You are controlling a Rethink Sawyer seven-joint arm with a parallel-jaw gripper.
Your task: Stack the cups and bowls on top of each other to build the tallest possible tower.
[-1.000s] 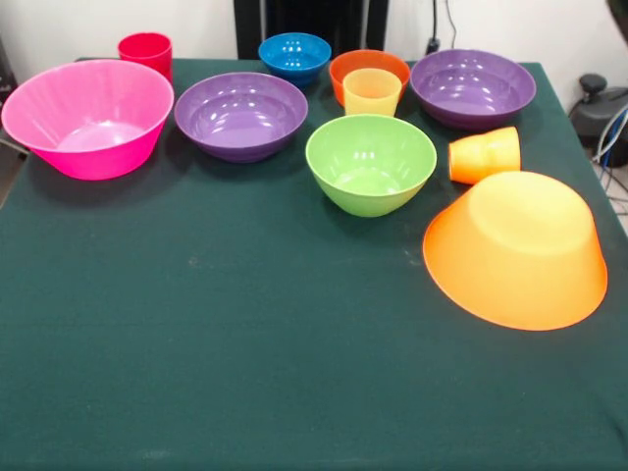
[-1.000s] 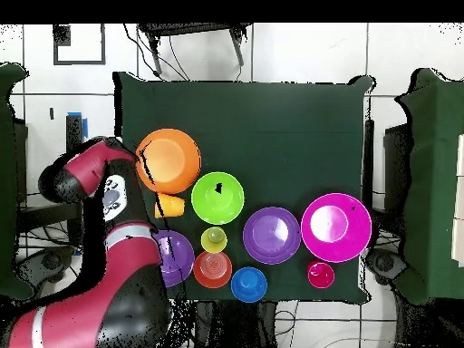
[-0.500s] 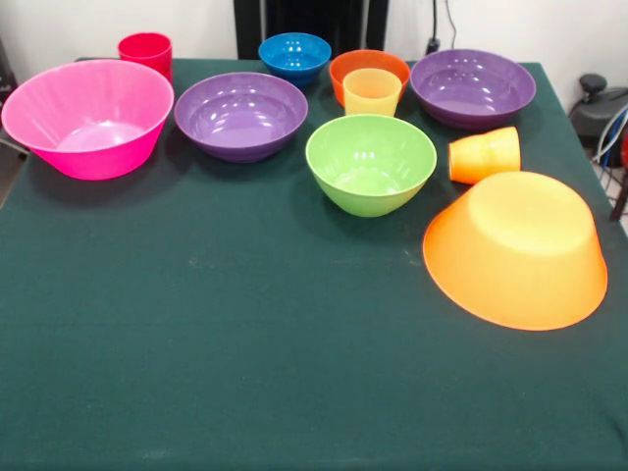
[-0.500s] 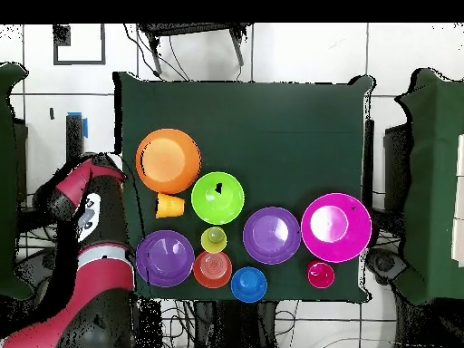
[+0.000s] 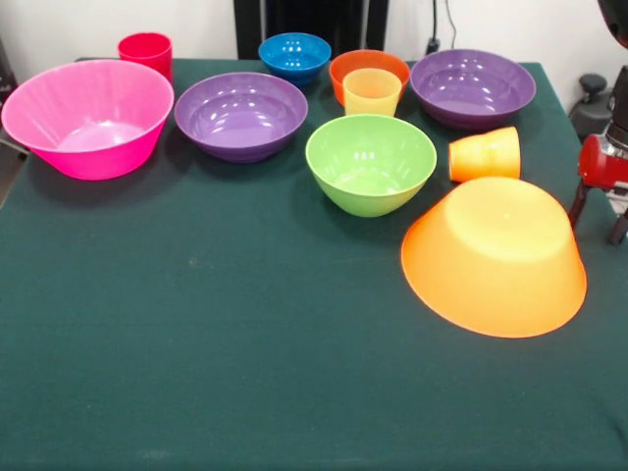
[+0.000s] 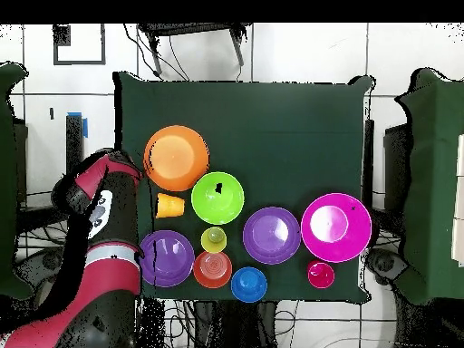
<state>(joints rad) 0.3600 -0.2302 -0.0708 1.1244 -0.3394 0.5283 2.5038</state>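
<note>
The big orange bowl (image 5: 494,257) lies upside down at the front view's right; it also shows in the overhead view (image 6: 177,158). My gripper (image 5: 599,218) hangs just right of it at the table's edge, fingers apart and empty; overhead it (image 6: 138,169) sits beside the bowl's rim. The orange cup (image 5: 485,154) lies on its side behind the bowl. The green bowl (image 5: 371,162), two purple bowls (image 5: 241,113) (image 5: 473,86), pink bowl (image 5: 86,118), blue bowl (image 5: 294,54) and orange-red bowl (image 5: 343,67) stand upright. The yellow cup (image 5: 372,93) and red cup (image 5: 145,49) stand upright.
The dark green table (image 5: 245,373) has wide bare cloth at the front. My red arm (image 6: 100,227) lies along the table's side in the overhead view. Cables and dark gear (image 5: 594,98) sit off the right edge.
My gripper has come into the front view at the right edge. The big orange bowl has slid left, toward the table's middle. The other bowls and cups have not moved.
</note>
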